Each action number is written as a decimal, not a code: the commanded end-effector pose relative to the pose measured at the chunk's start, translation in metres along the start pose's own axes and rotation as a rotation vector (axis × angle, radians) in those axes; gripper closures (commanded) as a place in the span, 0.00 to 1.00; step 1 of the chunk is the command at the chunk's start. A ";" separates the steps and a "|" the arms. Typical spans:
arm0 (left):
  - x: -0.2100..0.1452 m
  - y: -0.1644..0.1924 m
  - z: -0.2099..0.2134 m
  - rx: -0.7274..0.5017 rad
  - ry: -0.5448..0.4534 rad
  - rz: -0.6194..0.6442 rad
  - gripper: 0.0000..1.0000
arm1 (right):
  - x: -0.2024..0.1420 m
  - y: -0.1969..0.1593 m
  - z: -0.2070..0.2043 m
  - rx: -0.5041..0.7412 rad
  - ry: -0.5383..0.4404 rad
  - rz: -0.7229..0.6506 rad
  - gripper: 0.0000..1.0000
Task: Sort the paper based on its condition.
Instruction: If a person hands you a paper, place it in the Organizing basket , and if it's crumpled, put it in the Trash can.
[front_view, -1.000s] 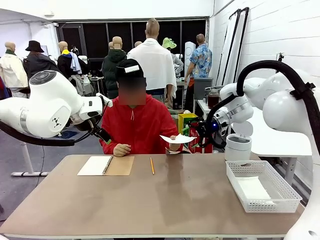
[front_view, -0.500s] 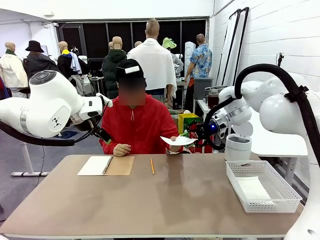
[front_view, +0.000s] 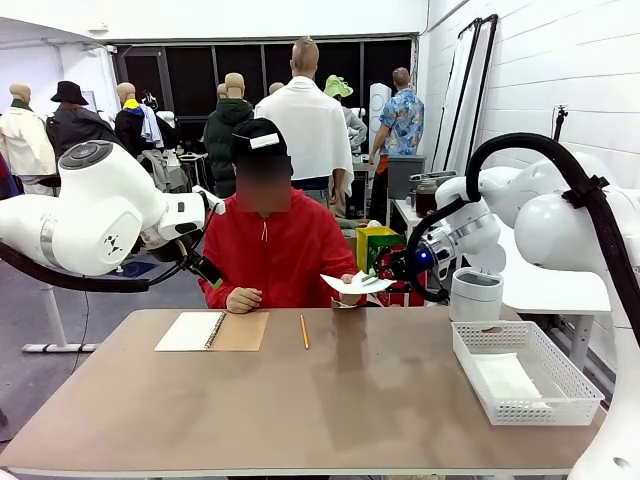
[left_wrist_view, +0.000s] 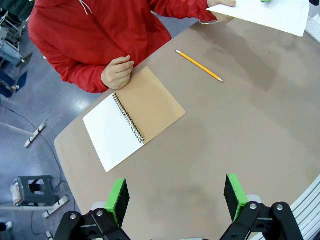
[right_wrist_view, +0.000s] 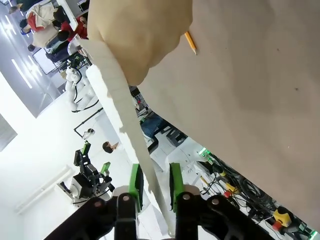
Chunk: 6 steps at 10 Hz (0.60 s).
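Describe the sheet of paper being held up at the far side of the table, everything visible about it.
The sheet is thin, plain white and looks flat, unwrinkled. It is held in the air above the table's far edge, roughly level. The person's hand grips one end; the right hand's green pads flank its other edge, seen edge-on, narrowly parted around it. No writing shows on the upper face.

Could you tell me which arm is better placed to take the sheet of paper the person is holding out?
The right. The right gripper already has its fingers on either side of the sheet of paper at the person's hand. The left gripper hangs open over bare table, away from the sheet.
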<state>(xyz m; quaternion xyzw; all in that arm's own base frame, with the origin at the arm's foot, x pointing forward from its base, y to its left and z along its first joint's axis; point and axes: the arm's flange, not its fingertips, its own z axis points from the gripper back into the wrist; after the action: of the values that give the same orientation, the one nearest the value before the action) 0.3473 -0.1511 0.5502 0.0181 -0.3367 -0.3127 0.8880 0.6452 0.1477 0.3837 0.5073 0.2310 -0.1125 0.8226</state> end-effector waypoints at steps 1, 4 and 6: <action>0.000 0.000 0.000 0.001 0.000 -0.001 0.00 | 0.009 0.011 -0.003 0.035 -0.011 -0.024 1.00; 0.000 0.000 0.000 0.001 0.000 -0.001 0.00 | 0.006 0.014 -0.005 0.036 -0.009 -0.004 1.00; 0.000 0.000 0.000 0.001 0.000 -0.001 0.00 | -0.001 0.018 -0.002 0.045 0.015 0.014 1.00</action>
<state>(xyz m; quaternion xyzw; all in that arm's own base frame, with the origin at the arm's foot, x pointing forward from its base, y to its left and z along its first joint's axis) 0.3473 -0.1511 0.5502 0.0181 -0.3367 -0.3127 0.8880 0.6474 0.1553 0.3897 0.5134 0.2283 -0.1084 0.8201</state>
